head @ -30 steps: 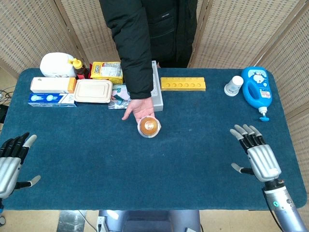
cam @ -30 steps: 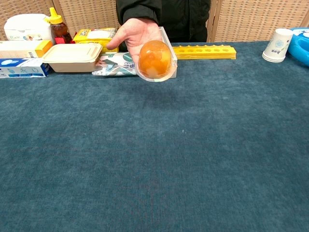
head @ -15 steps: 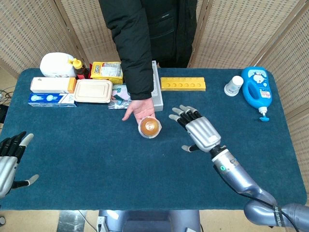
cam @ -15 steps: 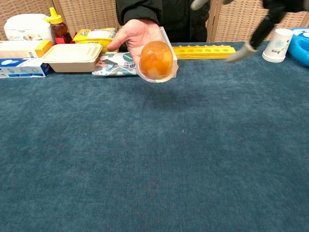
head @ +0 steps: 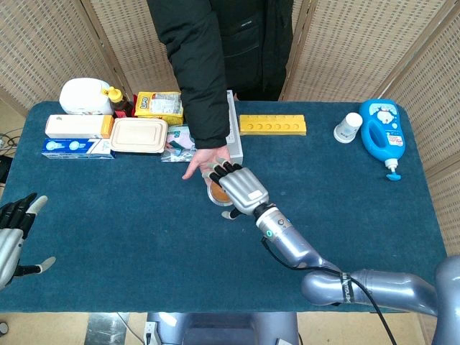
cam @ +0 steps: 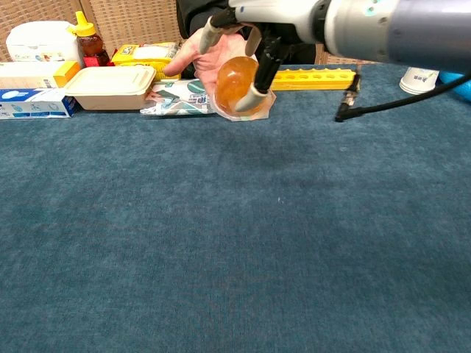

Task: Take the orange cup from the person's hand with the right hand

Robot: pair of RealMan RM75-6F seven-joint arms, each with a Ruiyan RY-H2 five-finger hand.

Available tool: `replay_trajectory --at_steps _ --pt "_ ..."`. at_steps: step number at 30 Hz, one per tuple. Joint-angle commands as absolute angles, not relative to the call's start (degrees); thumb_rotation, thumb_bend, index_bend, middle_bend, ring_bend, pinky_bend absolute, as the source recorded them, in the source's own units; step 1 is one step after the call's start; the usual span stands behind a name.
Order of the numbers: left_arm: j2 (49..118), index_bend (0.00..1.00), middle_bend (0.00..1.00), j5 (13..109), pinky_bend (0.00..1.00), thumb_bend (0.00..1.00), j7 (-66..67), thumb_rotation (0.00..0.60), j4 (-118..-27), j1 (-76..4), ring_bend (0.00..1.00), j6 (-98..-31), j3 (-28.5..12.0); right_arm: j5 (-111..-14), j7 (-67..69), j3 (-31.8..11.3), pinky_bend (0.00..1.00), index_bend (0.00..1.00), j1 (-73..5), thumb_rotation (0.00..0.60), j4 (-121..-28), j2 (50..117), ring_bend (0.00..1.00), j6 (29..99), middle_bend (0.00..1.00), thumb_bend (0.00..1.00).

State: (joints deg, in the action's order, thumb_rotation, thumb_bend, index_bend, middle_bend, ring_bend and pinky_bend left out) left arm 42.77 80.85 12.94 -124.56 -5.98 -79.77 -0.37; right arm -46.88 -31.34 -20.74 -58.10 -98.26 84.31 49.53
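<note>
The orange cup (cam: 235,84), a clear tub with orange contents, lies on the person's hand (cam: 199,45) held palm-up above the table's back middle. My right hand (head: 241,188) hovers directly over it, so from the head view only a sliver of the orange cup (head: 215,193) shows. In the chest view my right hand (cam: 274,18) arches over the cup with its fingers spread; the thumb (cam: 257,82) lies against the cup's right side. I cannot see the other fingers closing on it. My left hand (head: 14,233) is open at the table's near left corner.
Behind the person's hand stand a beige lunch box (head: 138,134), a yellow tray (head: 272,125) and a grey rail (head: 233,136). Boxes (head: 75,136) lie at the back left. A paper cup (head: 349,127) and blue bottle (head: 382,133) are at the back right.
My right hand has swept from the table's right side leftwards across the middle and now sits over the cup. The person's hand and cup have stayed put. The left hand barely moved.
</note>
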Motion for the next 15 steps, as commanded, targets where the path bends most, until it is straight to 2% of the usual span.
replay_trajectory --at_steps 1,3,6,8,11,15 --pt "42.51 0.00 0.00 80.80 0.01 0.02 12.39 0.600 -124.49 -5.96 0.00 -79.85 -0.45 -44.33 -32.58 -20.43 0.25 0.23 -60.19 0.600 -95.51 86.69 0.10 50.24 0.17 0.22" --pt "42.32 0.00 0.00 80.59 0.01 0.02 11.83 0.600 -124.38 -5.95 0.00 -79.94 -0.57 -45.38 -31.98 -20.02 0.32 0.26 -60.30 0.600 -93.88 88.03 0.15 51.91 0.21 0.24" --pt "42.11 0.00 0.00 80.45 0.01 0.02 11.33 0.600 -124.27 -6.05 0.00 -79.76 -0.63 -49.11 -30.75 -19.22 0.48 0.37 -59.95 0.600 -91.03 90.17 0.28 54.99 0.32 0.30" --pt "42.03 0.00 0.00 80.48 0.01 0.02 11.25 0.600 -124.27 -6.14 0.00 -79.56 -0.60 -51.36 -29.41 -18.85 0.54 0.43 -59.59 0.600 -89.33 91.44 0.34 56.54 0.38 0.34" --pt "42.05 0.00 0.00 80.48 0.01 0.02 11.37 0.600 -124.30 -6.18 0.00 -79.44 -0.54 -53.58 -27.51 -18.62 0.59 0.50 -59.04 0.600 -88.45 92.08 0.41 57.71 0.44 0.40" --pt "42.13 0.00 0.00 80.47 0.01 0.02 11.60 0.600 -124.40 -6.17 0.00 -79.50 -0.50 -57.68 -25.04 -17.92 0.63 0.53 -57.47 0.600 -90.13 90.83 0.46 59.65 0.47 0.43"
